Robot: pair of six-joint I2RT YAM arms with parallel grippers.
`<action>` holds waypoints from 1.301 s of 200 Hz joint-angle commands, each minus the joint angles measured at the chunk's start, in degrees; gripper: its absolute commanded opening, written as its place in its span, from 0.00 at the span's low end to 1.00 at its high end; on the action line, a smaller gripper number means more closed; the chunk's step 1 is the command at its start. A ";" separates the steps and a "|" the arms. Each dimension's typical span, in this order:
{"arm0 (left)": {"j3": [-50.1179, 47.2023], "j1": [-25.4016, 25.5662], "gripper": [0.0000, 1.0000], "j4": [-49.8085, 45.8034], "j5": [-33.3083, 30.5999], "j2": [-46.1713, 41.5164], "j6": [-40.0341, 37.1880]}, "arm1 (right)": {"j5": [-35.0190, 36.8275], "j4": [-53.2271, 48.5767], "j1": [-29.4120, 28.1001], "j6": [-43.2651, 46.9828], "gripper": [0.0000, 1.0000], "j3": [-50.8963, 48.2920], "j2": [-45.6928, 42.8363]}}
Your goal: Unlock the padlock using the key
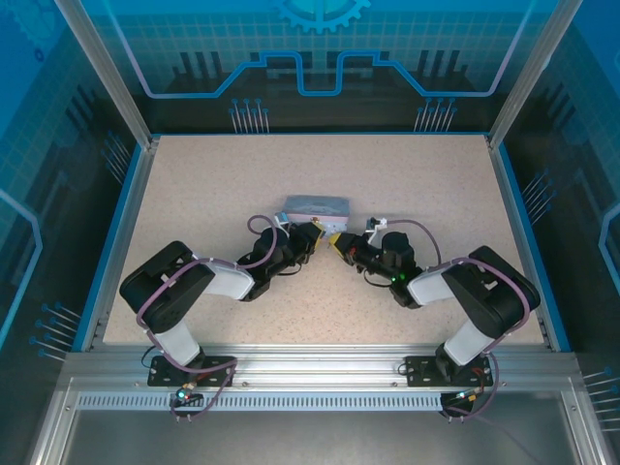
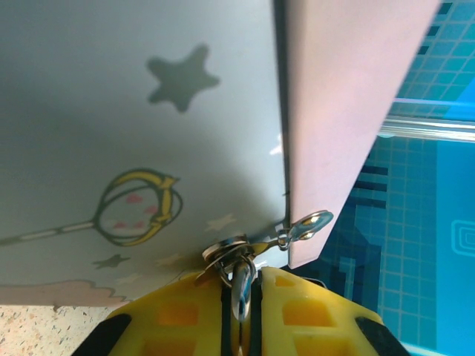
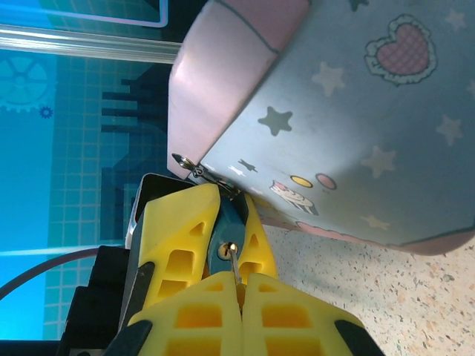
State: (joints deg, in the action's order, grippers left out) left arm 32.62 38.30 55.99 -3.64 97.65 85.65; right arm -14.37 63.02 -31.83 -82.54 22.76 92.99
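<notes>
Yellow-padded, the left gripper [image 2: 241, 280] and the right gripper [image 3: 239, 282] meet nose to nose in the middle of the tabletop [image 1: 407, 184], just in front of the tin box [image 1: 317, 205]. From where I stand, the left gripper is clenched on the padlock [image 3: 221, 239]. The padlock hangs midway along the tin box's front, pinched between the two pads [image 3: 182, 230], its keyhole end facing the other gripper. The right gripper is clamped on the key [image 3: 234, 261]. Only a thin shaft pokes out of its closed pads, the tip at the padlock's face by the small brassy keyhole; whether it has gone in I cannot tell. The two grippers are all but touching, and the tin box's wall stands close behind the padlock, so that spot is tight. Around it there is plenty of room: speckled tabletop lies open to the left, the right and the far side, up to the blue rim [image 1: 310, 135] and the aluminium posts [image 1: 107, 73] at the far corners. The padlock is tiny and dark with a bluish-teal sheen, much smaller than the pads gripping it. In the left wrist view a silvery piece runs down between the pads from the tin box's clasp [image 2: 226, 256], beside a small eyelet [image 2: 308, 226]. The key is a thin sliver with a bright glint at its tip.
</notes>
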 commanded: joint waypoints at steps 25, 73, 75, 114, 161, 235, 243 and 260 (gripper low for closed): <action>-0.46 0.13 0.00 2.75 0.22 -1.06 1.09 | -0.34 0.96 0.10 0.18 0.00 1.70 2.05; -0.37 0.19 0.00 2.86 0.47 -0.70 1.15 | -0.35 1.75 0.31 -0.16 0.00 1.97 2.99; -0.37 0.19 0.00 2.82 0.45 -0.75 1.16 | -0.38 1.75 0.31 -0.16 0.00 2.01 2.99; -0.45 0.26 0.00 2.93 0.33 -0.53 1.19 | -0.43 0.21 0.72 0.24 0.00 0.94 1.48; -0.45 0.28 0.00 2.94 0.37 -0.44 1.17 | -0.57 -2.80 1.24 1.50 0.00 -1.03 -1.29; -0.32 0.50 0.00 2.75 0.21 -0.35 1.15 | -1.18 -4.89 1.29 2.34 0.00 0.86 -2.99; -0.28 0.54 0.00 2.73 0.21 -0.35 1.09 | -1.15 -4.93 1.23 2.29 0.00 0.92 -2.99; -0.21 0.61 0.00 2.75 0.16 -0.35 1.10 | -1.20 -4.88 1.16 2.30 0.00 1.22 -2.99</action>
State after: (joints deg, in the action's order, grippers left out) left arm 32.62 38.44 55.94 -3.64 97.65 85.65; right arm -15.38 59.02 -31.07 -81.41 22.41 91.18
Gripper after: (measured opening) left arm 0.135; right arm 0.063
